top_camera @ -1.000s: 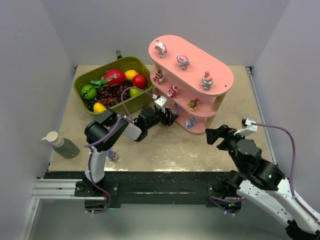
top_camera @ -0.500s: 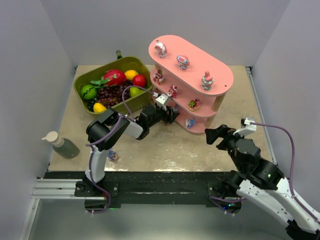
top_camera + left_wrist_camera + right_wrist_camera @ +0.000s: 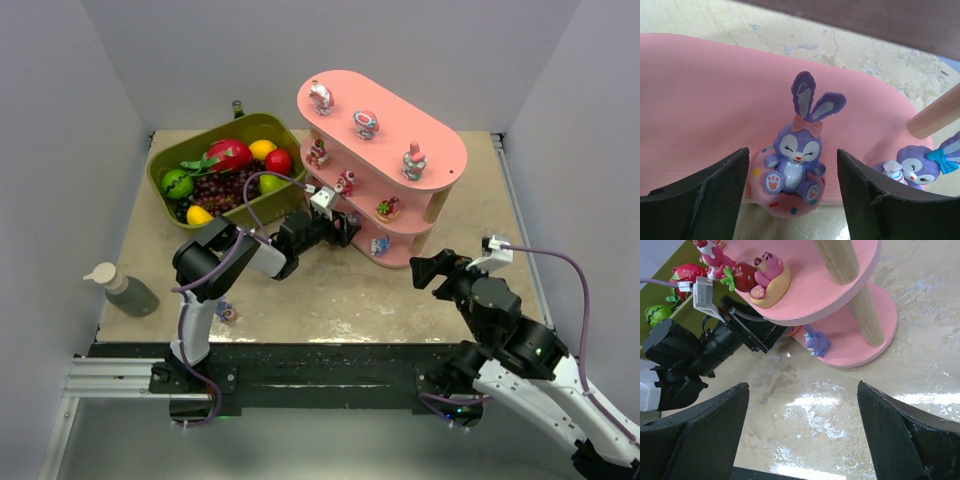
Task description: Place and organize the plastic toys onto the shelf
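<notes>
The pink three-tier shelf [image 3: 450,150] stands at the back middle, with three toys on its top board and three on the middle board. My left gripper [image 3: 345,232] is at the bottom board's near edge. In the left wrist view its jaws [image 3: 792,200] stand open on either side of a purple bunny on a pink donut [image 3: 796,160], with a gap on each side. The bunny sits on the board's edge [image 3: 700,100]. A second purple bunny [image 3: 917,167] sits to its right. My right gripper [image 3: 428,270] is open and empty over the table. One small toy [image 3: 226,312] lies near the left arm's base.
An olive-green basket [image 3: 162,190] of plastic fruit and grapes stands at the back left, close behind the left arm. A soap bottle [image 3: 125,290] stands at the left edge. A pale wooden upright [image 3: 935,116] rises right of the left gripper. Grey walls enclose the table.
My left gripper has shifted slightly toward the shelf's bottom board. The right arm has not moved.
</notes>
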`<state>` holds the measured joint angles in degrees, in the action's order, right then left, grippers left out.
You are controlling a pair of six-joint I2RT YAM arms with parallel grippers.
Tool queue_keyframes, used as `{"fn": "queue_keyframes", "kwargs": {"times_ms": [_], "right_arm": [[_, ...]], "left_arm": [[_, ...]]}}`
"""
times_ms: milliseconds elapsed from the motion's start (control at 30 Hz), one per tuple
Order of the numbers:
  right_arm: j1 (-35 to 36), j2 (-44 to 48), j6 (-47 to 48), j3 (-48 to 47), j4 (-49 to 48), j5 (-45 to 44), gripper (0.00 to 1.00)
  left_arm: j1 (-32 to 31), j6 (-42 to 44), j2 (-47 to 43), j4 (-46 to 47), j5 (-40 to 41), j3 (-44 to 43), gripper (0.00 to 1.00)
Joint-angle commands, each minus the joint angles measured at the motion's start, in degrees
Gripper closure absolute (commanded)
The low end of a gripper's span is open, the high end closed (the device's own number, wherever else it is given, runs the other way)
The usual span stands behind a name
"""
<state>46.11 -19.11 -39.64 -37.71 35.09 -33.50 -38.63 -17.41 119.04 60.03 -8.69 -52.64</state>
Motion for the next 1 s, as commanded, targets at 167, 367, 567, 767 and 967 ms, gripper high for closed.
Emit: {"fn": "queue_keyframes", "kwargs": {"times_ms": [167, 367, 567, 767, 967], "right_arm": [[-0.1, -0.5, 0.0, -0.4, -1.7, -0.4, 0.08], [-0.1, -0.7, 0.1, -0.4, -1.9, -0.4, 0.08], [-0.1, -0.7, 0.2, -0.5, -1.9, -0.2, 0.08], [-0.1, -1.3, -0.3, -0.6, -1.3, -0.8, 0.08], [-0.1, -3.0, -0.7, -1.1, -0.6, -0.9, 0.08]], "left_arm": [[0.5, -0.8, -1.1, 4.9, 1.1, -0.4, 0.21], [0.6, -3.2, -2.9, 5.4, 3.1, 2.0, 0.17], [0.6, -5.8, -5.1, 6.8, 4.3, 5.3, 0.17], [0.6, -6.3, -10.0, 9.5, 3.8, 9.7, 0.14], [0.6, -5.6, -18.0, 6.3, 6.7, 14.8, 0.13]]}}
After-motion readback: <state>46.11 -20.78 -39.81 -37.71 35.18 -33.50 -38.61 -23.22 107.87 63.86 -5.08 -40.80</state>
